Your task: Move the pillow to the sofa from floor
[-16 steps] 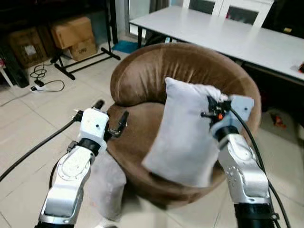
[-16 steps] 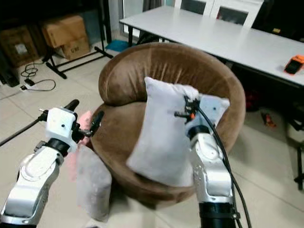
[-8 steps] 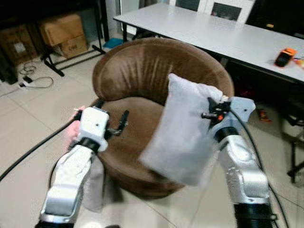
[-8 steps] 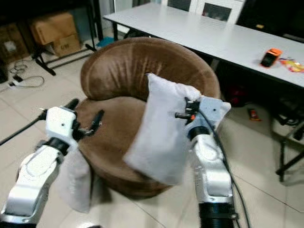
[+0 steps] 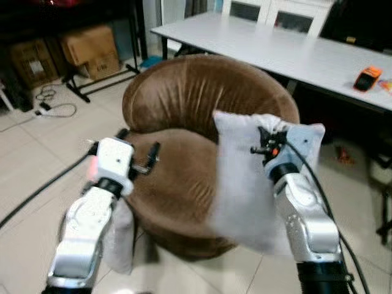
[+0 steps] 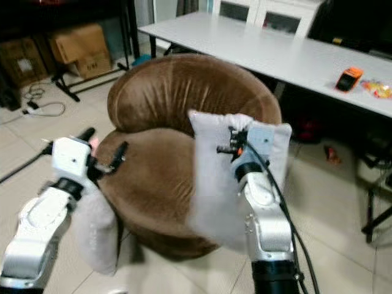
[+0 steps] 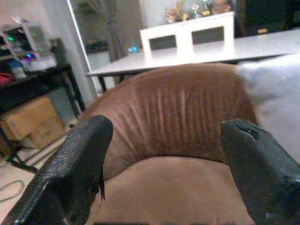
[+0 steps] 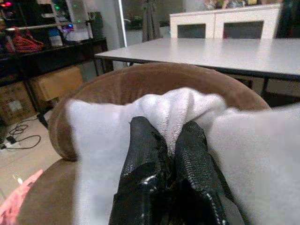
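Now, with the right gripper (image 8: 166,154) pinching the white pillow (image 5: 245,184) by its top edge above the brown sofa (image 5: 184,110), it should carry inward over the seat before releasing, while the left gripper (image 7: 164,154) waits wide open, empty.

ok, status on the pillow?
Right claw shut on white pillow, hanging at brown sofa front edge. Left claw open over seat. Nothing blocking.

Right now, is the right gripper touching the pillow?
Touching. In the right wrist view, the right gripper has both black fingers pinched into a bunched fold at the top edge of the white pillow.
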{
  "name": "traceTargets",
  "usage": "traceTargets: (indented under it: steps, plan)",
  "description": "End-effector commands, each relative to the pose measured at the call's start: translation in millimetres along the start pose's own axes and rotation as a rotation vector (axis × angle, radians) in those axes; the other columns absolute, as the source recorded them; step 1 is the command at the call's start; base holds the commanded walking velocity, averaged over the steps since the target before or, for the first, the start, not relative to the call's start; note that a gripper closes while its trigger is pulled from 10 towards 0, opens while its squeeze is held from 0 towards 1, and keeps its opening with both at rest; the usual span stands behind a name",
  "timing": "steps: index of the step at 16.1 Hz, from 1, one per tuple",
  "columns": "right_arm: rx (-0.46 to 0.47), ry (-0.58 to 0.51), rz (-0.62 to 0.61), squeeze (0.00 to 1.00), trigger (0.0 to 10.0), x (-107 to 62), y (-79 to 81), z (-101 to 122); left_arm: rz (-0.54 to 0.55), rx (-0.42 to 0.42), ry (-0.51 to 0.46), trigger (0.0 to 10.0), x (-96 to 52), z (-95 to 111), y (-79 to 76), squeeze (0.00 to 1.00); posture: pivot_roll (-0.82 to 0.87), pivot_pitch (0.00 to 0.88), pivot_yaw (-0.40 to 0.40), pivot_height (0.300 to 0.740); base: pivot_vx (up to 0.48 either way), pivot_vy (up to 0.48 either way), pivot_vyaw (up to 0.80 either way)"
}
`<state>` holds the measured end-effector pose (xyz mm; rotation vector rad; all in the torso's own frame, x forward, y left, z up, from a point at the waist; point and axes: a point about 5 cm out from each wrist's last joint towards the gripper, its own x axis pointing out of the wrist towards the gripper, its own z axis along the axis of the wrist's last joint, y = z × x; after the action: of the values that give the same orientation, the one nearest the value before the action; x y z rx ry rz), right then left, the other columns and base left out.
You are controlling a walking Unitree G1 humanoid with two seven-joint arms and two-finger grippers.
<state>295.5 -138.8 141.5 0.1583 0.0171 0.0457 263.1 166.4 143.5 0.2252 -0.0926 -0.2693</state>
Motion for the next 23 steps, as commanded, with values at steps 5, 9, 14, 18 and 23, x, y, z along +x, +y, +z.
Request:
traceTargets:
  steps: [5,9,14,18,23]
  plan:
    - [-0.029,-0.045,0.047,0.00,10.0,4.2,6.3,12.4,0.004,0.013,0.003,10.0,1.1,0.4,3.4,0.00,0.04,0.000,-0.051,0.740,0.312,0.000,0.00]
    - [-0.031,-0.045,0.097,0.00,10.0,3.1,12.7,12.7,0.006,0.015,0.002,10.0,0.4,0.4,3.7,0.00,0.04,0.000,-0.055,0.740,0.315,0.000,0.75]
    - [-0.011,-0.044,0.210,0.00,10.0,1.8,24.2,15.4,0.007,0.017,0.002,10.0,-0.8,0.2,3.2,0.00,0.04,0.000,-0.061,0.740,0.310,0.000,0.00]
    - [-0.013,-0.048,0.259,0.00,10.0,-0.3,29.0,17.7,0.006,0.014,0.003,10.0,-2.0,-0.3,2.2,0.00,0.04,0.000,-0.066,0.740,0.306,0.000,0.00]
    - [-0.028,-0.061,0.343,0.00,10.0,-3.3,36.9,22.7,0.003,0.009,0.000,10.0,-2.2,-0.3,0.8,0.00,0.04,0.000,-0.068,0.740,0.312,0.000,0.32]
